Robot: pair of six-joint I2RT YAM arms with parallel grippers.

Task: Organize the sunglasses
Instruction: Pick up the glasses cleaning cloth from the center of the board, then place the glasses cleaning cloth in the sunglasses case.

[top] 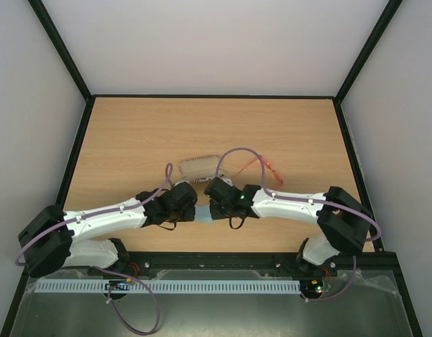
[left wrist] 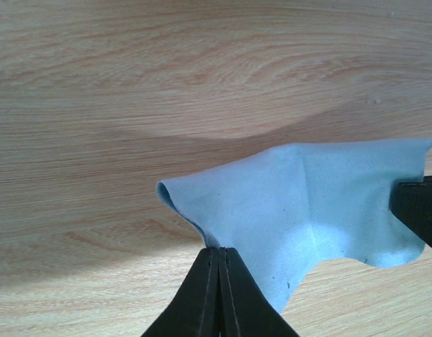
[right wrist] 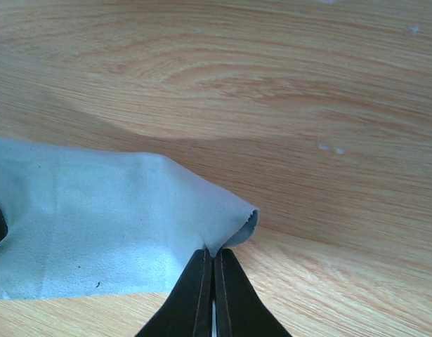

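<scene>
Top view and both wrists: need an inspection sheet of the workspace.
Surface: wooden table, light grain, no spills seen.
Job's things: sunglasses lie on the table right of the case, untouched.
Clutter: translucent case beyond the grippers; light blue cloth held between both arms.
Grippers: left gripper and right gripper, fingers shut, each pinching one end of the cloth.
Cables: purple cable from the right arm loops across the sunglasses in the top view.
Surroundings: white walls, black frame.
</scene>
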